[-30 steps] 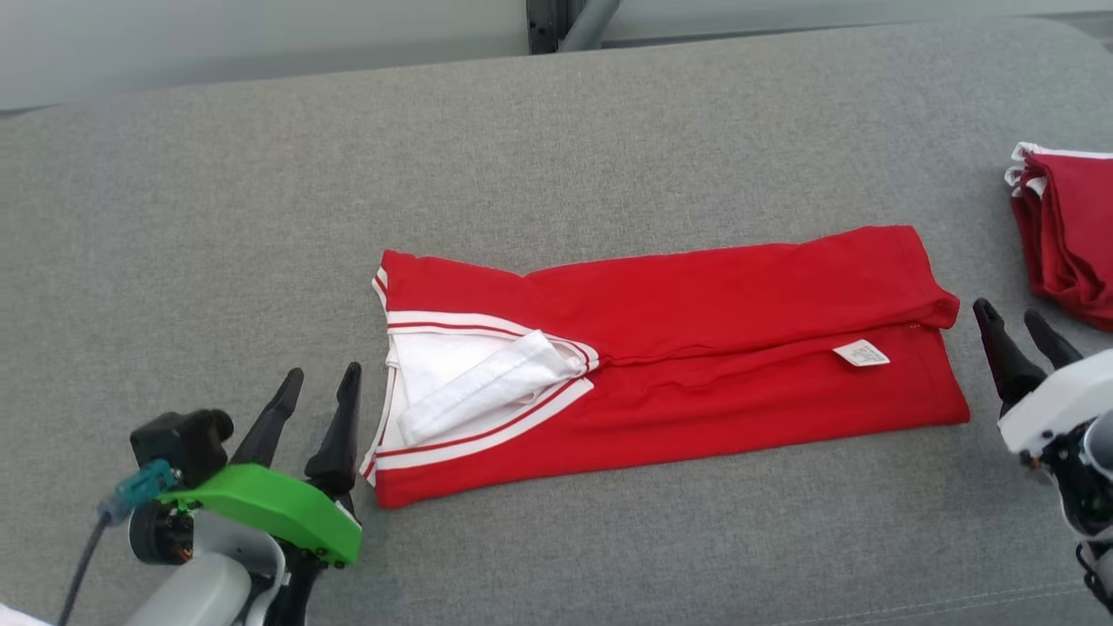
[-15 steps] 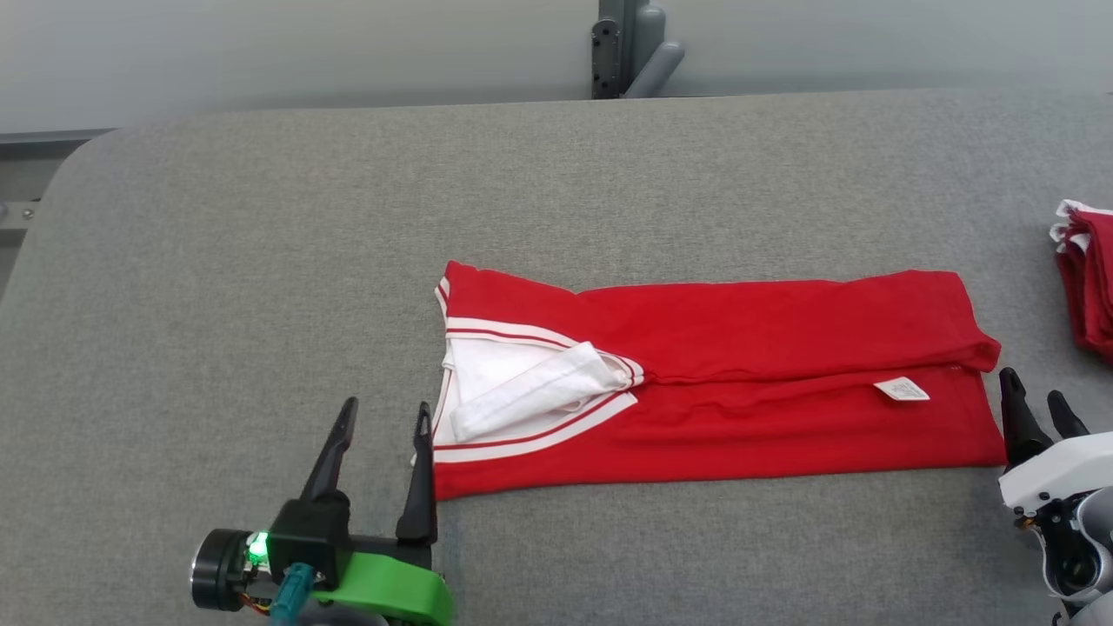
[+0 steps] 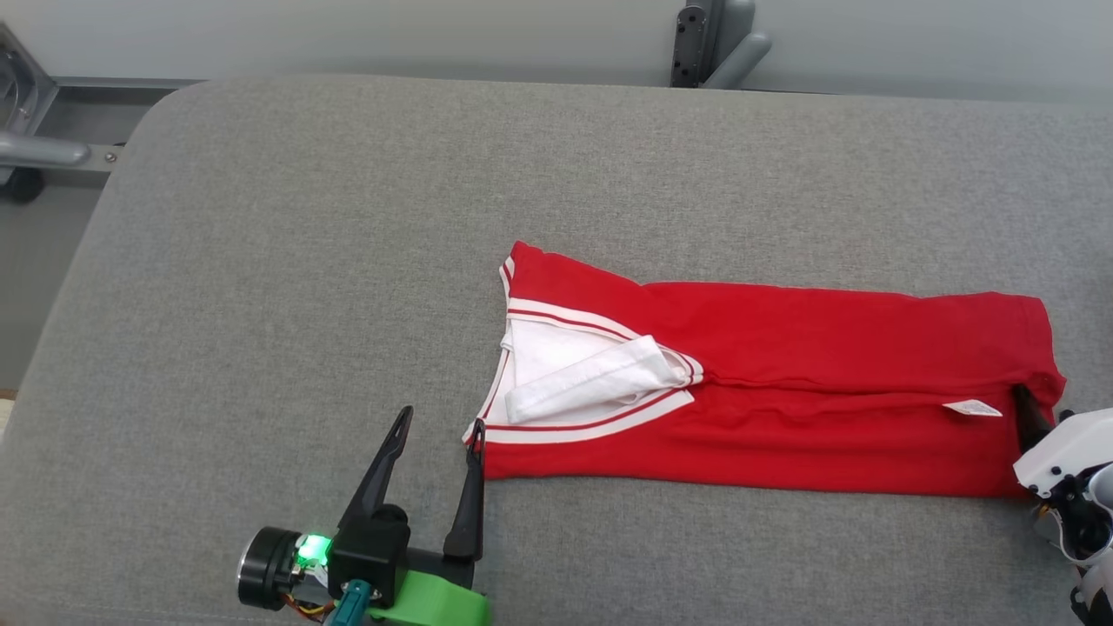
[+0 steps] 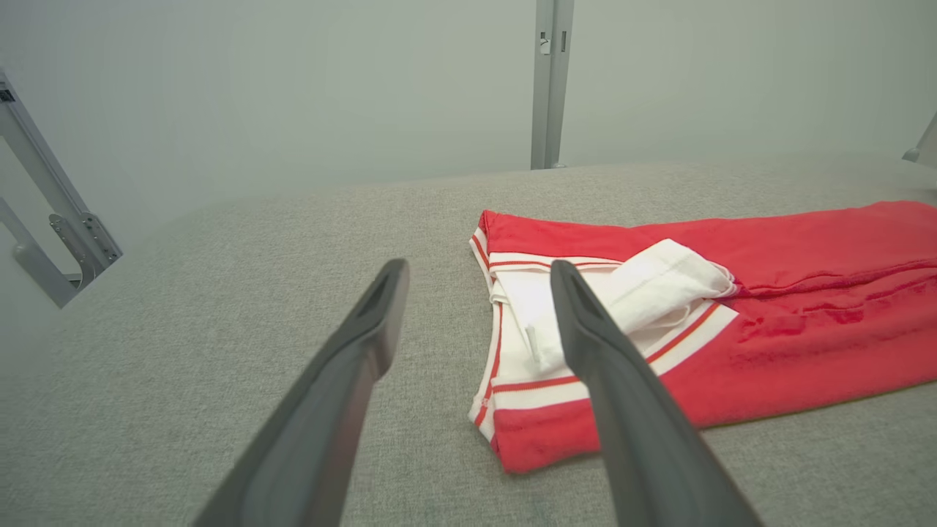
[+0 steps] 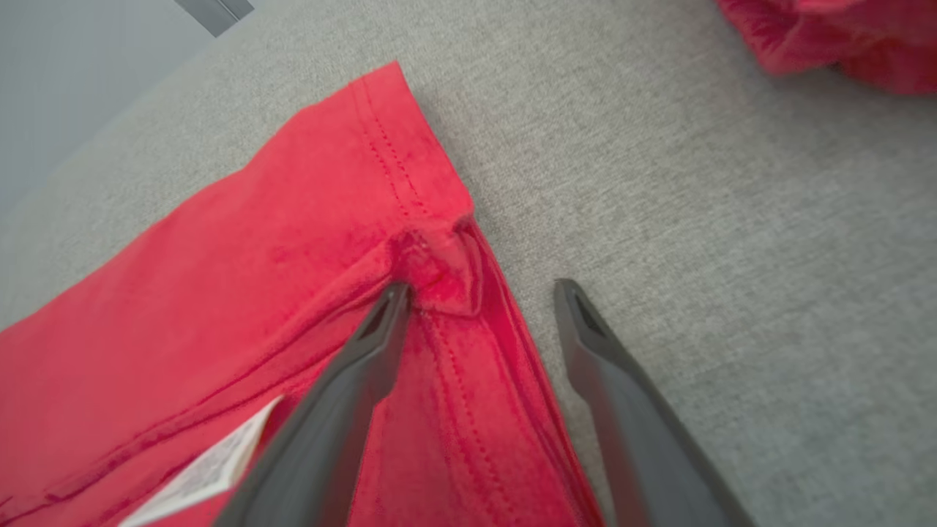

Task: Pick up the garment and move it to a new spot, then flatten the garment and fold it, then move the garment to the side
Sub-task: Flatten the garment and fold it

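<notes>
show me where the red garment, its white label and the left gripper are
red garment (image 3: 826,339): head view, on its upper folded layer
white label (image 3: 972,407): head view, middle of the tag
left gripper (image 3: 442,416): head view, midway between its fingertips

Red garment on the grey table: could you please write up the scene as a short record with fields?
garment: red knit garment with white striped trim, folded into a long band, flat on the grey fabric-covered table
label: small white tag near its right end
left gripper: open, at the trimmed end's near corner
right gripper: open, one finger over the hem, the other over bare table
other: more red fabric, apart from the garment
</notes>
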Robot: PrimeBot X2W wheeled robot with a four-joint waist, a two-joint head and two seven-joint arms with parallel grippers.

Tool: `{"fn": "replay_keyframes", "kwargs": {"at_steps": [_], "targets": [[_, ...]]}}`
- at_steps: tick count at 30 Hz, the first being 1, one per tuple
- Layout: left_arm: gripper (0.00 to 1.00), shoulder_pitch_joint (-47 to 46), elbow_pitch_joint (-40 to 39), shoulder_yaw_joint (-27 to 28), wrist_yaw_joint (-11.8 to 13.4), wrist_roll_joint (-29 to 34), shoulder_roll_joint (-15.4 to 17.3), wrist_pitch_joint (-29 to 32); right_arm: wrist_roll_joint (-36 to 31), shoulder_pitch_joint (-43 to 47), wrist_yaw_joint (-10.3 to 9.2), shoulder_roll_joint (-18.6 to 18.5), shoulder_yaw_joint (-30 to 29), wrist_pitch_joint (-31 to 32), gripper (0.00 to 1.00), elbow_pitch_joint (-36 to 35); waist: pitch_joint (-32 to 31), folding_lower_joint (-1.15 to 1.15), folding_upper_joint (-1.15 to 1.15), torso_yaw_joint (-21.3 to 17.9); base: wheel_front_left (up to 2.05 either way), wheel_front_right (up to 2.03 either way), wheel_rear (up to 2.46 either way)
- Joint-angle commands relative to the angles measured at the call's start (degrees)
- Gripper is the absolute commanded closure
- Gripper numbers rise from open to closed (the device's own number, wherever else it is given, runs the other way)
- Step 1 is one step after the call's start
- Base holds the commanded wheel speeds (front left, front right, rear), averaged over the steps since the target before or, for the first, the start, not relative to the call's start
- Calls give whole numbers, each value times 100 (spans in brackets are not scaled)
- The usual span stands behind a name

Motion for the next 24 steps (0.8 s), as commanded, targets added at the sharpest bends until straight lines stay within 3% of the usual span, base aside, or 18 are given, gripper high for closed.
{"fn": "replay_keyframes", "kwargs": {"at_steps": [1,2,4,5,12,24], "targets": [[0,73,19,70,-65,74,-61,-24,-80,-42,-1,34,38,104,4,217,52,0,0,77,0,0,0],[0,78,25,109,-93,103,-89,-24,-108,-61,-2,45,51,133,44,313,59,0,0,95,0,0,0],[0,96,32,187,-149,164,-143,-24,-154,-90,-2,86,80,168,75,448,64,0,0,117,0,0,0],[0,104,32,224,-175,185,-167,-24,-169,-100,-2,100,96,181,98,476,65,0,0,123,0,0,0],[0,186,11,459,-327,362,-312,-25,-112,-41,-6,74,187,160,100,333,37,0,0,62,0,0,0],[0,210,84,716,-548,530,-438,-24,3,67,-7,-392,286,79,100,-238,20,0,0,-232,0,0,0]]}}
